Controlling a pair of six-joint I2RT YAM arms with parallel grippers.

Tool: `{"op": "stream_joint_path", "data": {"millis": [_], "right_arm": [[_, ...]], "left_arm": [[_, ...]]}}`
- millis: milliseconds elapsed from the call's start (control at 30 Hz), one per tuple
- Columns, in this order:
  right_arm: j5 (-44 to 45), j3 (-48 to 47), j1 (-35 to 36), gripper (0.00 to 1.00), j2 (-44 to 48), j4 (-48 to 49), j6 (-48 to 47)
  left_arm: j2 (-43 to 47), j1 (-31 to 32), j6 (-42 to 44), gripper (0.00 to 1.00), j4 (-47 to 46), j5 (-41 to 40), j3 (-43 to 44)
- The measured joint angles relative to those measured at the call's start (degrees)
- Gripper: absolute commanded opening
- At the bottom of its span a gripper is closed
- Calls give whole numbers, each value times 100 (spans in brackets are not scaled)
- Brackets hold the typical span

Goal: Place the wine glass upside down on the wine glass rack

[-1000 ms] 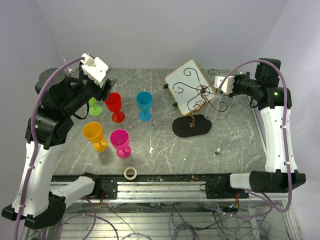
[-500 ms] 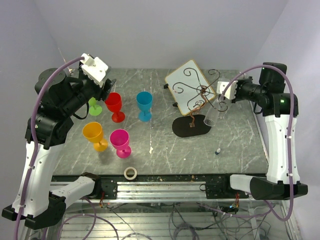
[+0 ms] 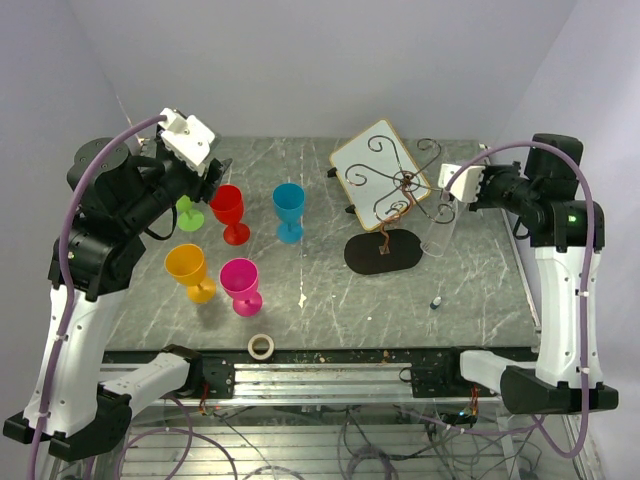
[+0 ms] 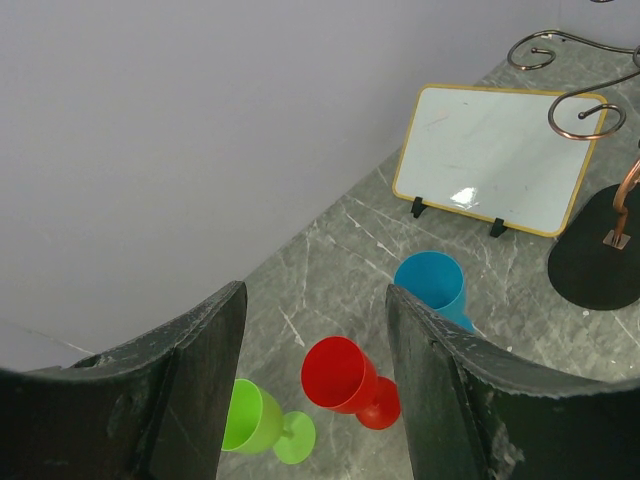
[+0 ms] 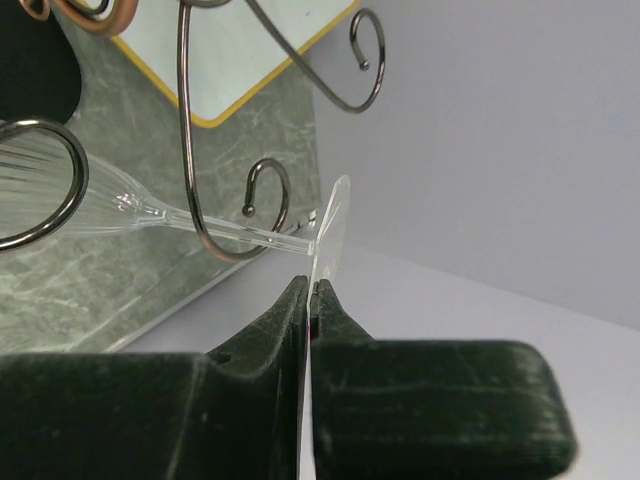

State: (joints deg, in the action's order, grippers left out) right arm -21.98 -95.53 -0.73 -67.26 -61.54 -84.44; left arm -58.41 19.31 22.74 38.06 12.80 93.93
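Observation:
The clear wine glass (image 5: 220,226) lies nearly level in the right wrist view, its bowl to the left and its round foot (image 5: 334,232) on edge. My right gripper (image 5: 311,292) is shut on the rim of that foot. The stem crosses a curled wire arm of the wine glass rack (image 5: 186,120); whether it rests on the wire I cannot tell. From above, the glass (image 3: 437,235) hangs just right of the rack (image 3: 386,196) and its black oval base (image 3: 383,251). Far to the left, my left gripper (image 4: 315,292) stands open over the goblets, holding nothing.
Red (image 3: 229,212), blue (image 3: 289,210), green (image 3: 188,213), orange (image 3: 189,270) and pink (image 3: 242,284) goblets stand on the left half. A white board with a wooden rim (image 3: 368,160) leans behind the rack. A tape roll (image 3: 261,346) and a small blue-capped piece (image 3: 437,301) lie near the front.
My right arm has drawn back to the right with the glass, and the glass has moved nearer the front beside the rack. The left arm has not moved.

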Motion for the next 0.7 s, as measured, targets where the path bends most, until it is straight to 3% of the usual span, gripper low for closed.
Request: {"op": "stream_joint_path", "data": {"millis": [267, 700], "right_arm": [[476, 334, 0, 0, 15, 166, 151], [332, 494, 0, 2, -162, 522, 197]], "left_arm": [[2, -11, 0, 68, 2, 35, 0], [2, -48, 9, 68, 2, 48, 0]]}}
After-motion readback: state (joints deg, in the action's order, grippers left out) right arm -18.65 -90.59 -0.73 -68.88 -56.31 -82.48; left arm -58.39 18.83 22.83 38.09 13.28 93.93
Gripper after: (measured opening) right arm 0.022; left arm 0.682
